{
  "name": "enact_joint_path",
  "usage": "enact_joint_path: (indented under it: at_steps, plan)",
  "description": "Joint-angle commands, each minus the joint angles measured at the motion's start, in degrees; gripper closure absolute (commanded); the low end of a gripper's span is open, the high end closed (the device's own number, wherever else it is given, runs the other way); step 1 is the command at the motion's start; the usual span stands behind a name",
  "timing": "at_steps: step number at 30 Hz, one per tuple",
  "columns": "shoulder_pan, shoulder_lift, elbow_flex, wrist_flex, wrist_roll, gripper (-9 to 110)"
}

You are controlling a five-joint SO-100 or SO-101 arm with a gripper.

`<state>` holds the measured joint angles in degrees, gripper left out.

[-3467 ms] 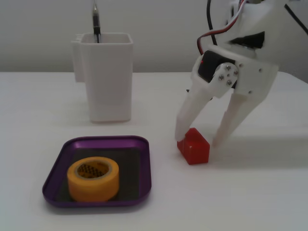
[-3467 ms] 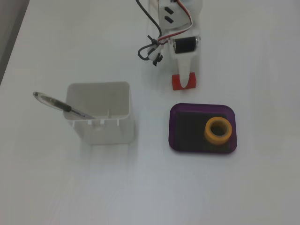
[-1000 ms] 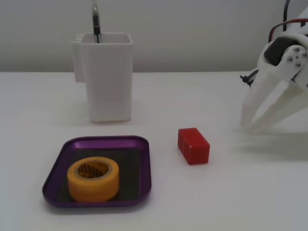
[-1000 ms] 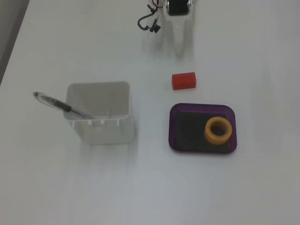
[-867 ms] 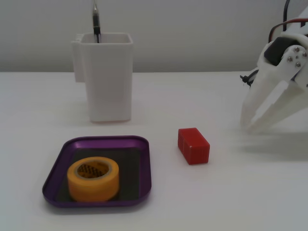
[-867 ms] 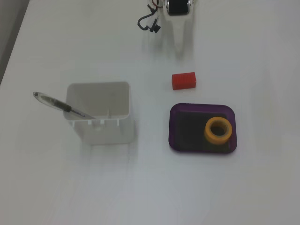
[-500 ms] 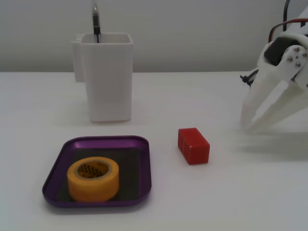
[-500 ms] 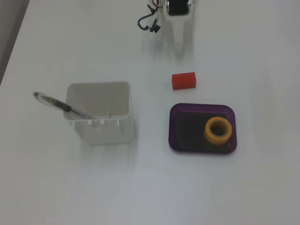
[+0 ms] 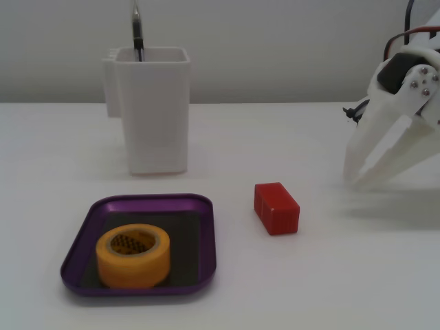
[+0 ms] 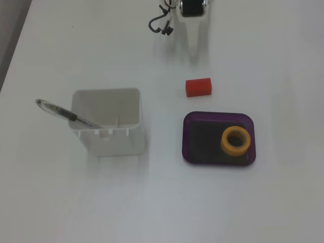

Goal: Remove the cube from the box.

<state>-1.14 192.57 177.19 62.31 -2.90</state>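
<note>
The red cube (image 9: 276,207) lies on the white table, outside the purple box (image 9: 137,200) and just to its right. From above, the cube (image 10: 198,87) sits a little beyond the box (image 10: 217,114). My white gripper (image 9: 352,181) hangs at the right edge, well to the right of the cube and apart from it. Its fingers meet at the tips and hold nothing. In the view from above the gripper (image 10: 194,49) is at the top edge, pointing toward the cube.
A yellow tape roll (image 9: 133,256) stands in the box, also visible from above as the tape roll (image 10: 224,142). A tall white container (image 9: 155,110) with a pen (image 9: 137,31) stands behind the box. Dark cables (image 10: 161,25) lie beside the arm.
The gripper, which stood open astride the cube 3.5 s ago, has drawn back to the right and shut. The cube stays put. Nothing has moved in the last second.
</note>
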Motion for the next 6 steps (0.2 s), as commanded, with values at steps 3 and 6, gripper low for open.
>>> enact_joint_path:
  at_steps: [3,6]
  plan:
    - [-0.4,3.1,-0.2,-0.7,-0.4,102]
    - [-0.4,3.1,-0.2,-0.7,-0.4,102]
